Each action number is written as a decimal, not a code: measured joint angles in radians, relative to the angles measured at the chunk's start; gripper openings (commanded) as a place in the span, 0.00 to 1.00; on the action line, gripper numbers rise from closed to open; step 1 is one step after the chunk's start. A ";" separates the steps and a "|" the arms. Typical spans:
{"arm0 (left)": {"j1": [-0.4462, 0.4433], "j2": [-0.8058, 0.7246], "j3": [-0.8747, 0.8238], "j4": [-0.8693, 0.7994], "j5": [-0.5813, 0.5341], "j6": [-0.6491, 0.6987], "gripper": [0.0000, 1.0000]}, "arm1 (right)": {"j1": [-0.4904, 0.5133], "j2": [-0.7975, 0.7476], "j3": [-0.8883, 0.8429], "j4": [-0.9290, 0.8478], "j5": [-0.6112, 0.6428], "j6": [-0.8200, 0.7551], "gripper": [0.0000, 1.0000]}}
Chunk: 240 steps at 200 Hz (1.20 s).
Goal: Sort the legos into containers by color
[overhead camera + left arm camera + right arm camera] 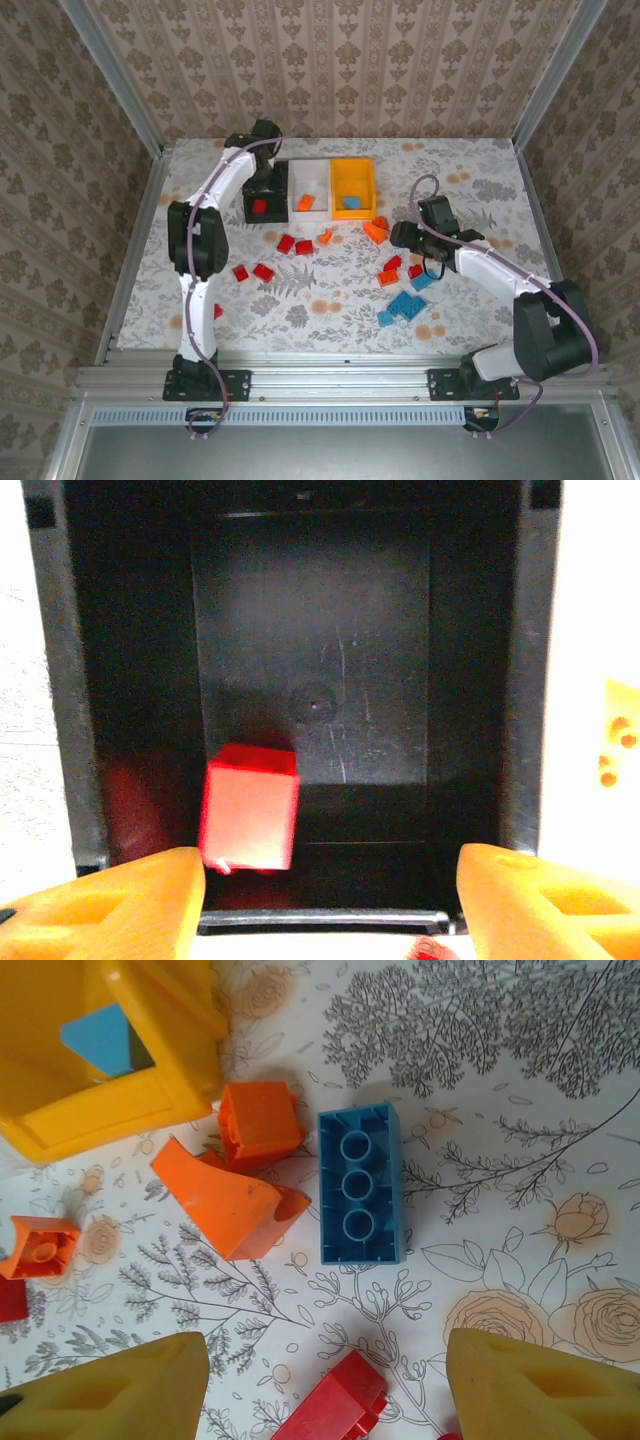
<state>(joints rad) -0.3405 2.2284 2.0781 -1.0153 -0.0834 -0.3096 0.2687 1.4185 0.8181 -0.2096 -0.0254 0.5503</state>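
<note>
Progress, top view. Three bins stood in a row at 12 o'clock of the table (480, 170): black bin (284, 195), white bin (310, 178), orange-yellow bin (353, 175). Each held one brick: a red brick (260, 206) in the black, an orange brick (305, 202) in the white, a blue brick (351, 202) in the orange-yellow. The colour scheme looked settled.

Everything else lay loose on the table. Most loose reds (286, 243) were at 6 o'clock of the black and white bins. Most orange pieces (376, 230) were at 5 o'clock of the orange-yellow bin. The loose blues (405, 305) were toward 4 o'clock of the table. Judged: early stage, with most of the sorting left to do.

View differences.
- Left wrist: the left gripper (330, 895) hung over the black bin with fingers wide and nothing between them. The red brick sat at 7 o'clock of the bin floor, free of both pads. In the top view the arm overlapped that bin, so this clearance could not be read there.
- Right wrist: the right gripper (330, 1380) had fingers wide and empty above the table. A long blue brick (360, 1198) lay at 12 o'clock of the fingers with its hollow underside up. The orange pieces showed as separate bits at 11 o'clock, and a loose red lay between the fingertips' line at 6 o'clock. The top view gave neither the orientation nor the separation.
</note>
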 measured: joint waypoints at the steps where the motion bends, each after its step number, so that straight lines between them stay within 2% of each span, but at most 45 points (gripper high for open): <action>1: 0.000 -0.001 0.000 0.000 0.000 0.000 0.71 | 0.000 0.002 0.001 0.000 0.000 0.000 0.62; 15: 0.000 -0.029 0.001 -0.016 0.010 0.000 0.74 | 0.000 0.055 0.033 -0.007 0.008 -0.003 0.61; 29: 0.000 -0.077 0.001 -0.029 0.029 0.002 0.82 | 0.000 0.114 0.072 -0.009 0.018 -0.006 0.61; 38: 0.001 -0.124 0.001 -0.034 0.047 0.008 0.87 | 0.000 0.153 0.097 -0.011 0.024 -0.013 0.61; 57: 0.005 -0.251 -0.021 -0.024 0.089 0.009 0.93 | 0.000 0.214 0.132 -0.020 0.034 -0.024 0.60; 86: 0.032 -0.486 -0.146 0.051 0.173 0.011 0.95 | -0.001 0.286 0.164 -0.037 0.050 -0.027 0.59; 106: 0.059 -0.576 -0.230 0.096 0.229 0.005 0.96 | 0.000 0.331 0.195 -0.052 0.071 -0.028 0.57; 121: 0.076 -0.594 -0.282 0.124 0.260 0.000 0.96 | -0.001 0.354 0.209 -0.057 0.085 -0.033 0.53; 171: 0.119 -0.597 -0.453 0.204 0.346 -0.026 0.96 | -0.001 0.407 0.250 -0.059 0.130 -0.063 0.27; 204: 0.152 -0.640 -0.592 0.325 0.402 -0.080 0.97 | 0.032 0.333 0.232 -0.085 0.177 -0.084 0.27; 225: 0.153 -0.676 -0.695 0.428 0.455 -0.148 0.98 | 0.122 0.214 0.266 -0.124 0.217 -0.108 0.27; 240: 0.156 -0.678 -0.734 0.481 0.505 -0.198 0.98 | 0.183 0.203 0.364 -0.138 0.229 -0.129 0.28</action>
<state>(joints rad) -0.1844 1.5501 1.3437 -0.5343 0.4217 -0.5076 0.4519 1.6218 1.1820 -0.3481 0.2031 0.4210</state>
